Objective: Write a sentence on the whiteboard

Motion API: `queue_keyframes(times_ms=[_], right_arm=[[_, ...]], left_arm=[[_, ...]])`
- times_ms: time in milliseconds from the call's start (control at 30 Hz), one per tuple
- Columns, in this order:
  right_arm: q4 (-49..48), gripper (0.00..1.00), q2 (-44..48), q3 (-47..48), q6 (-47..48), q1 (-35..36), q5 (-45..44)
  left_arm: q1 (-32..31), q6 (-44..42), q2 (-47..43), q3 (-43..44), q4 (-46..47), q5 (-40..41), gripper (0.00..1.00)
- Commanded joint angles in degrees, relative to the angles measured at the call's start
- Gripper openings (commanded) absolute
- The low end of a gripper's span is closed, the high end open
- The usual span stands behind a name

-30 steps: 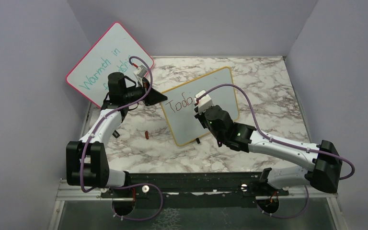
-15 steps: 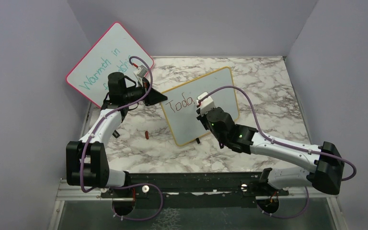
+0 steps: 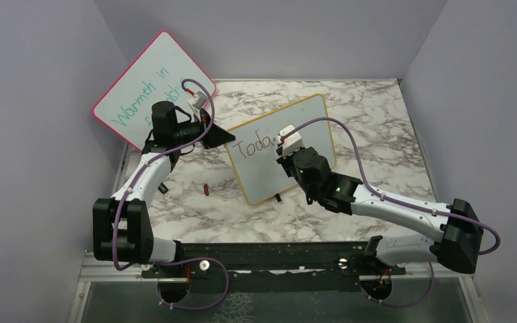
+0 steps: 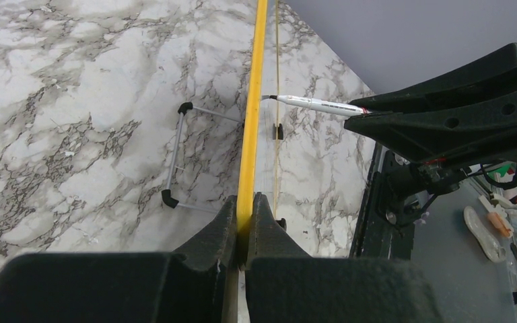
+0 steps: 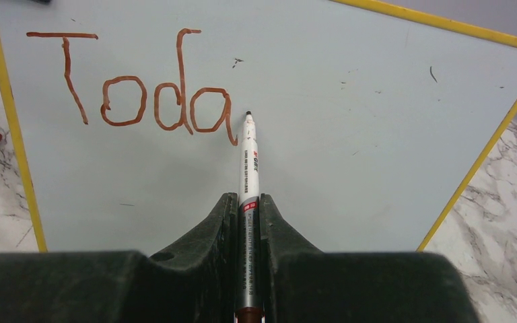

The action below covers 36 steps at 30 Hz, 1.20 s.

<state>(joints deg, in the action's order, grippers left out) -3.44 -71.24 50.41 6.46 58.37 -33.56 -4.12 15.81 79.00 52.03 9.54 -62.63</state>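
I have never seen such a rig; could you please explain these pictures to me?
The machine is two robot arms bolted at the near edge of a marble table. The wide picture is from a fixed camera above and behind them; the other two are from a camera on each wrist. The left gripper is shut on the yellow edge of the whiteboard, steadying it. The right gripper holds a marker, its tip at the board just right of the writing, "Toda". A pink board leans at the back left; what looks like a small red-brown cap lies on the table.
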Motion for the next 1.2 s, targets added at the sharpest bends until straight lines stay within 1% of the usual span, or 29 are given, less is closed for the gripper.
queue_keyframes(times_ms=[0,233,667,1167], right_arm=[[-2.2,0.01,-0.7,2.0,0.9,-0.5,0.5],[-2.0,0.00,-1.7,2.7,1.4,-0.8,2.1],[-0.9,0.00,-1.8,2.5,0.7,-2.3,0.0],[5.1,0.01,0.7,0.6,-1.2,-2.3,3.5]], left_arm=[[-0.3,-5.4,1.6,-0.4,-3.8,0.9,0.00],[-0.4,-5.4,1.6,-0.4,-3.9,0.9,0.00],[-0.3,-5.4,1.7,-0.4,-3.9,0.8,0.00],[-0.3,-5.4,1.7,-0.4,-3.8,0.9,0.00]])
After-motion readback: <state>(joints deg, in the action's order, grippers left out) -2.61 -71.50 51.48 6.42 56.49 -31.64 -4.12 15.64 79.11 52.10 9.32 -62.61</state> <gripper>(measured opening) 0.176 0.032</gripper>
